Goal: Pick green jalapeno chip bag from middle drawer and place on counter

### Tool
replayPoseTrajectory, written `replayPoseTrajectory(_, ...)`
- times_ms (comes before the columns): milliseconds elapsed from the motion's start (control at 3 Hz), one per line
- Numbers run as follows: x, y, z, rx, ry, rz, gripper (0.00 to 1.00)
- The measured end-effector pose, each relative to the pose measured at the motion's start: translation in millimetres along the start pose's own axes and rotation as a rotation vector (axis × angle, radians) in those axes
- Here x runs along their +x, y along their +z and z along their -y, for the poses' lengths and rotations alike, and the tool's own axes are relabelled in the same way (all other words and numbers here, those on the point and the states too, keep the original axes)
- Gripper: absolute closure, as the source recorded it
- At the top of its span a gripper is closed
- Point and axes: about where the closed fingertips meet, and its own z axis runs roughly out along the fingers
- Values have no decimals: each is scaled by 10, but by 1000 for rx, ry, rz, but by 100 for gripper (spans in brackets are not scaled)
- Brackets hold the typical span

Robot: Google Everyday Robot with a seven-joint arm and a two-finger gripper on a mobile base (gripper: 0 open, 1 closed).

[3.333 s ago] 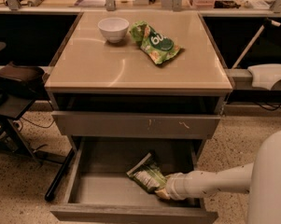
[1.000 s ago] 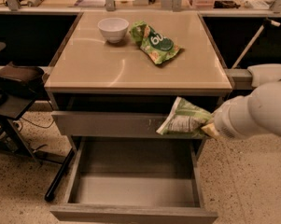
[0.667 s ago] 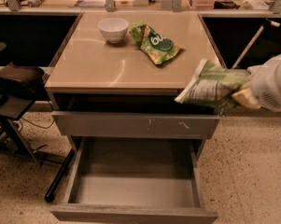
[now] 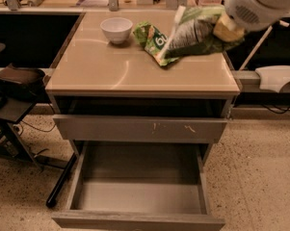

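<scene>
My gripper [image 4: 227, 29] is shut on the green jalapeno chip bag [image 4: 195, 32] and holds it in the air over the right back part of the counter [image 4: 111, 71]. The bag hangs crumpled, its pale back side toward me, in front of the other green bag. The middle drawer [image 4: 139, 186] stands pulled open below, its grey floor bare. My white arm comes in from the upper right.
A white bowl [image 4: 116, 29] and a second green bag with a round logo [image 4: 151, 37] lie on the counter's back. A scratched grey drawer front [image 4: 139, 128] sits above the open drawer. A dark stand [image 4: 14, 81] is at the left.
The bag was lifted out of the middle drawer by my gripper, carried up past the cabinet's right front, and now hangs over the counter. The drawer is left empty.
</scene>
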Motion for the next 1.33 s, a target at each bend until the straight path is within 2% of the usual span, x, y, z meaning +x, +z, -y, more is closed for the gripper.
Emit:
replayPoseTrajectory(333,-847,507,132,-49,-36,55,100)
replayPoseTrajectory(667,-1231,472,210,-50,-34,125,100)
replayPoseTrajectory(1000,-978,611,256,-52,41,84,100)
replayPoseTrajectory(1333,-512,1057,611,-45,197,39,100)
